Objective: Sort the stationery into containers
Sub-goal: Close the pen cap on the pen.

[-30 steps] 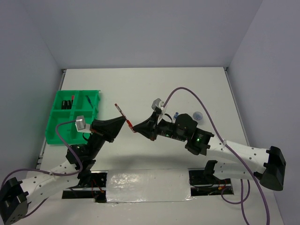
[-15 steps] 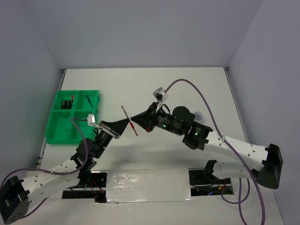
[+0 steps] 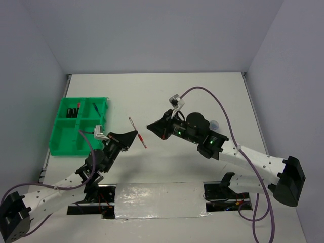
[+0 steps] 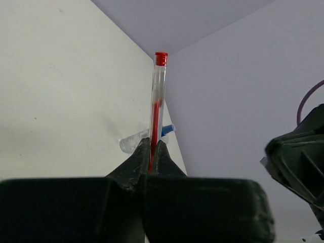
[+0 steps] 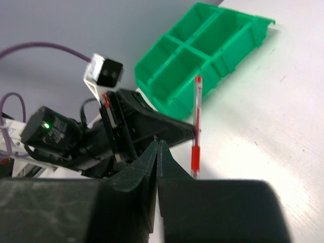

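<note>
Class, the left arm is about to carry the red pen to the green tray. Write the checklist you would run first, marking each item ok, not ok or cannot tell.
1. The left tool is shut on the red pen: ok.
2. The right tool is apart from the pen: ok, shut, with a gap in the top view.
3. Pen gripped near its middle: ok.
4. The green tray has free space: ok, both near compartments look empty.
5. Which compartment takes pens: cannot tell, contents too small.
</note>
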Robot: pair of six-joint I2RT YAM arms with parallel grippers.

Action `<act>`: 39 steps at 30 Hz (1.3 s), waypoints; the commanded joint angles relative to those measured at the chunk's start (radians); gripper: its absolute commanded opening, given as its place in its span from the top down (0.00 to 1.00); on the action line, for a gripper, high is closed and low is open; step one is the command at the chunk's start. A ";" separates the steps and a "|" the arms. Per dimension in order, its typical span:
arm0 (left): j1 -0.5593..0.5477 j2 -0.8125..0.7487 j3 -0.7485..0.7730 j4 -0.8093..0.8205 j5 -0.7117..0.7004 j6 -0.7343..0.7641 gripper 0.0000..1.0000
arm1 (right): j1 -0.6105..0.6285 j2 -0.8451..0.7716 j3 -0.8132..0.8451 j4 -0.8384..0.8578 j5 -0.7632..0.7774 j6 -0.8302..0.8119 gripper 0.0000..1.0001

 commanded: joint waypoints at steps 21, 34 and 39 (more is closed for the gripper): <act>-0.006 0.029 0.229 -0.014 0.183 0.187 1.00 | 0.037 0.021 -0.211 0.215 -0.240 -0.257 0.14; -0.024 0.029 0.245 -0.033 0.165 0.222 1.00 | 0.042 0.088 -0.174 0.302 -0.144 -0.264 0.59; -0.024 0.033 0.235 -0.019 0.165 0.219 1.00 | 0.040 0.101 -0.160 0.304 -0.145 -0.267 0.77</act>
